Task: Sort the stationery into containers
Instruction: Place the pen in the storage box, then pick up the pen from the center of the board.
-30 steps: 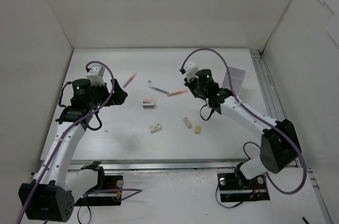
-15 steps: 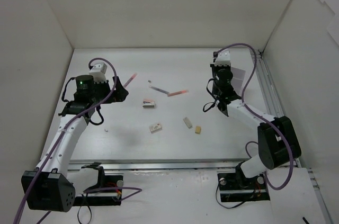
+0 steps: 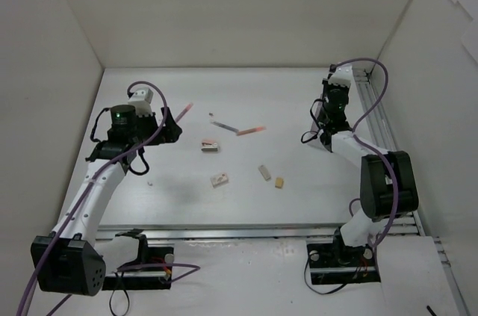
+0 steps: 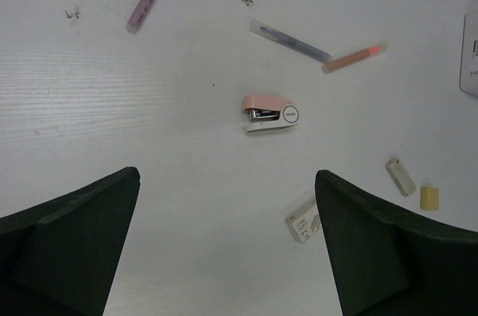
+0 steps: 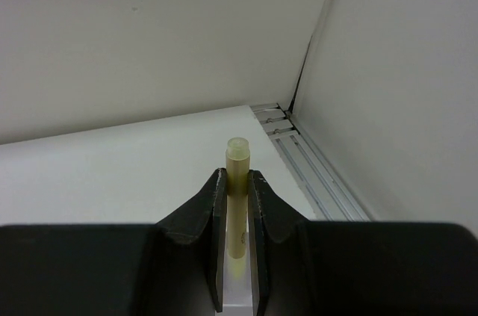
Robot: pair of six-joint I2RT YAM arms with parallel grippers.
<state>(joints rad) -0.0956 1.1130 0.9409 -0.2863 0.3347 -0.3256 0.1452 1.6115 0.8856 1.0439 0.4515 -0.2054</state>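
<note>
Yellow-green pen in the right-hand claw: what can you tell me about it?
The yellow-green pen is a thin, pale, plastic-looking stick with a lighter, rounded end. It is pinched between the two dark fingers of the right claw. That end pokes out beyond them and the rest runs back between them. It is held near the far right corner of the table.

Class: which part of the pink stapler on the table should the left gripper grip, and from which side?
Probably grip the pink stapler mid-body across its short width, from above with the left gripper: it lies flat, bare table on both long sides.
</note>
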